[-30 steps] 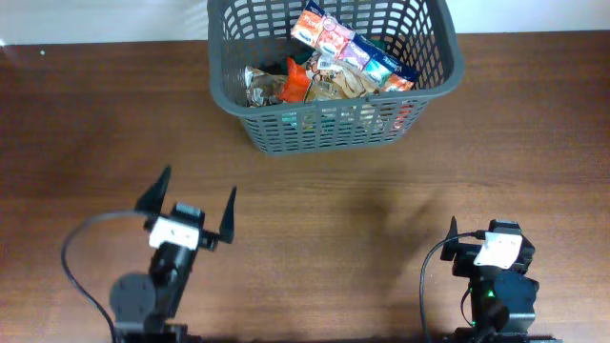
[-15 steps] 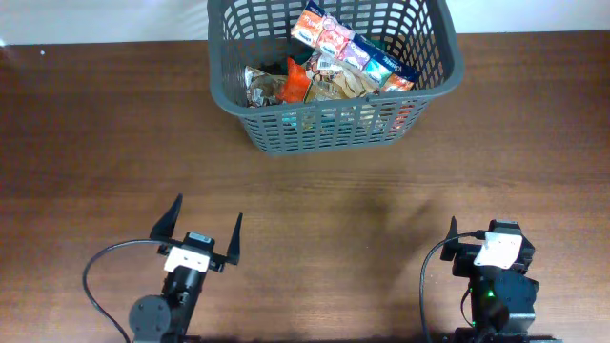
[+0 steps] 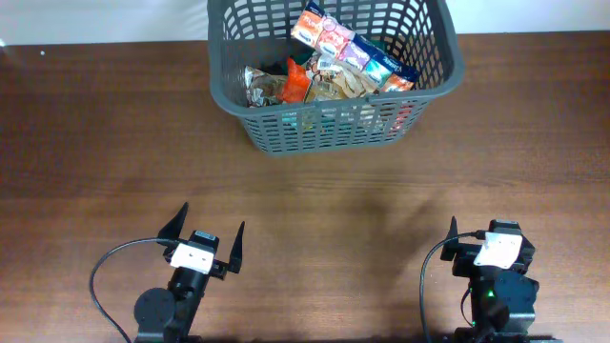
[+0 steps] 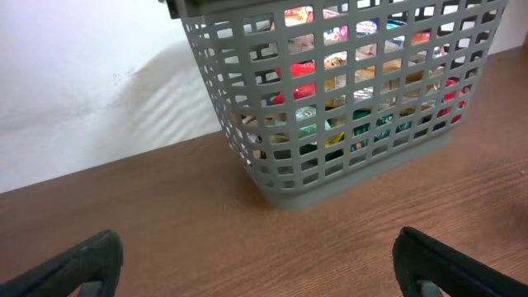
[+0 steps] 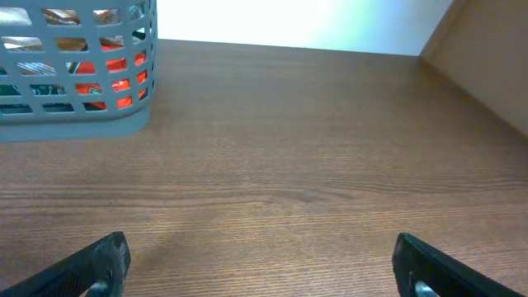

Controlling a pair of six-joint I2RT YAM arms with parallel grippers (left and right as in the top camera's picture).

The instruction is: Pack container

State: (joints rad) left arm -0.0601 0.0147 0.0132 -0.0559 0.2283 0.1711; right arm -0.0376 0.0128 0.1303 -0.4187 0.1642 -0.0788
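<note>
The container (image 3: 324,131) is a dark grey lattice basket at the far middle of the table. It holds several colourful snack packets (image 3: 335,59). It also shows in the left wrist view (image 4: 346,177), with packets behind its slots, and at the upper left of the right wrist view (image 5: 74,120). My left gripper (image 3: 211,221) is open and empty near the front edge, well short of the basket; its jaws (image 4: 260,260) hang over bare wood. My right gripper (image 3: 481,233) is open and empty at the front right, its jaws (image 5: 262,264) over bare wood.
The brown wooden table (image 3: 381,200) stretches between the basket and both arms. A white wall (image 4: 99,74) rises behind the table. A light wooden panel (image 5: 495,58) stands at the table's right side.
My left arm has drawn back toward the front edge and slightly right, its gripper still open. The right arm and the basket have not moved.
</note>
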